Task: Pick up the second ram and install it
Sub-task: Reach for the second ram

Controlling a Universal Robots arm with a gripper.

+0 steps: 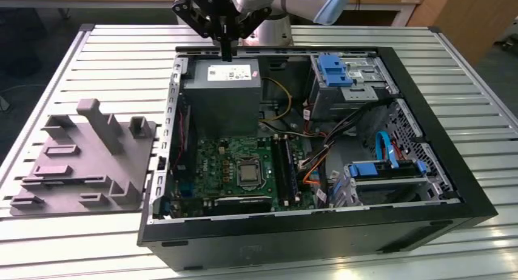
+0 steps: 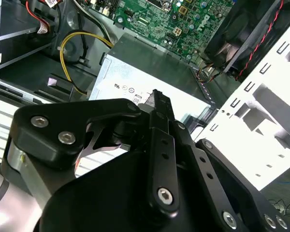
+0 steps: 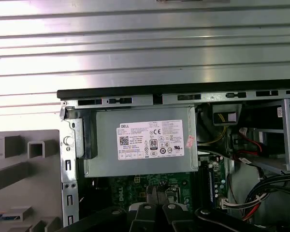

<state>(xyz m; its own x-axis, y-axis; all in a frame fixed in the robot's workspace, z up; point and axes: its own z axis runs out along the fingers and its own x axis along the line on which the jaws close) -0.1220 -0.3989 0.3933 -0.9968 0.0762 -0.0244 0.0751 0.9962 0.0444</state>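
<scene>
The pincer [image 1: 227, 51] hangs at the upper middle of the exterior view, over the far edge of the open computer case [image 1: 324, 234] and just above the gray power supply box [image 1: 222, 92]. Its fingers are drawn together, which the second wrist view also shows at their tip [image 2: 157, 96], and nothing can be seen clamped between them.

The second ram [image 3: 1, 216] seems to be the thin bluish strip lying in a groove of the gray holder [image 1: 81, 165], though too little of it shows in the first wrist view to be sure. That holder sits on the slatted metal table [image 1: 453, 68] at the left of the exterior view, just beside the case and well apart from the pincer.

Inside the case, the long black memory slots [image 1: 285, 168] run along the green board [image 1: 235, 165] at lower center. Whether any of them already carries a stick cannot be told.

By this reading the task is at its beginning. The stick is not yet picked up, so both the pickup from the holder and the seating in a slot remain.
</scene>
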